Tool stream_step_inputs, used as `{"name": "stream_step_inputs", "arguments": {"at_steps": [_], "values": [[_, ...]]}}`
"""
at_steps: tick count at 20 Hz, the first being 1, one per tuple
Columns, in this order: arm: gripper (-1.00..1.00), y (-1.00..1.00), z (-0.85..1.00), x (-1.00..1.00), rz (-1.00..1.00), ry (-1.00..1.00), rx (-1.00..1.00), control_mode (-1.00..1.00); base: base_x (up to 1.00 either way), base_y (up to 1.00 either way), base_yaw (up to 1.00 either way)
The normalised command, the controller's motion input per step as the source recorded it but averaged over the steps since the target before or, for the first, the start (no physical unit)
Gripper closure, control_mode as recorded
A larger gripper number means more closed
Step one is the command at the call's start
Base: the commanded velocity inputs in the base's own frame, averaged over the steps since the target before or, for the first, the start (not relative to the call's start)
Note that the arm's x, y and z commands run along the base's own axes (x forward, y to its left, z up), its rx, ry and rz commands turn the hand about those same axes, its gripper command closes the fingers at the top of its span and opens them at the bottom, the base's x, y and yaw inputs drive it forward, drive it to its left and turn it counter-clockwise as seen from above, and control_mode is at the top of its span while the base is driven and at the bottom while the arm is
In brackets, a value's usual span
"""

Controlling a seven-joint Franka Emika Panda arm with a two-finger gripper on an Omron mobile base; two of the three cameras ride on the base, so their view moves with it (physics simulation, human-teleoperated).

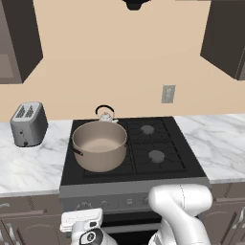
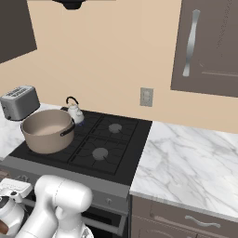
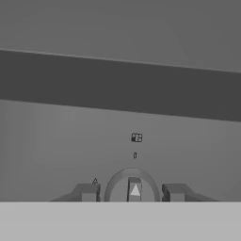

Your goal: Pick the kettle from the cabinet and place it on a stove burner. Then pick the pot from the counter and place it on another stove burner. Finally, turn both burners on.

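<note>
The tan pot (image 1: 99, 145) sits on the front-left burner of the black cooktop (image 1: 186, 162). Behind it, the small silver kettle (image 1: 105, 115) with its black arched handle stands on the rear-left burner. Both right burners (image 1: 147, 129) (image 1: 156, 155) are bare. My gripper (image 3: 131, 192) is low at the stove's grey front panel, seen close up in the hand view. Its fingertips (image 3: 87, 192) flank a round knob (image 3: 132, 181) with a small gap on both sides. In the left base view the white hand (image 1: 81, 221) sits just below the panel's left end. The cabinet (image 2: 209, 46) hangs at the upper right.
A grey toaster (image 1: 28, 123) stands on the marble counter (image 1: 28, 167) left of the stove. More counter (image 2: 186, 162) stretches to the right. A wall outlet (image 1: 168, 94) is behind the cooktop. My arm's white elbow (image 1: 179, 203) bulges in front of the stove.
</note>
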Motion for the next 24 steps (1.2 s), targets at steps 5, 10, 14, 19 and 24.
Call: {"name": "stream_step_inputs", "arguments": {"at_steps": [5, 10, 14, 19, 24], "values": [[1.0, 0.0, 0.0, 0.0, 0.0, 0.0, -0.19, -1.0, 0.0, 0.0, 0.0], [1.0, 0.0, 0.0, 0.0, 0.0, 0.0, -0.24, -1.0, 0.0, 0.0, 0.0], [1.0, 0.0, 0.0, 0.0, 0.0, 0.0, -0.25, -1.0, 0.0, 0.0, 0.0], [1.0, 0.0, 0.0, 0.0, 0.0, 0.0, -0.25, -1.0, 0.0, 0.0, 0.0], [1.0, 0.0, 0.0, 0.0, 0.0, 0.0, -0.26, -1.0, 0.0, 0.0, 0.0]]}}
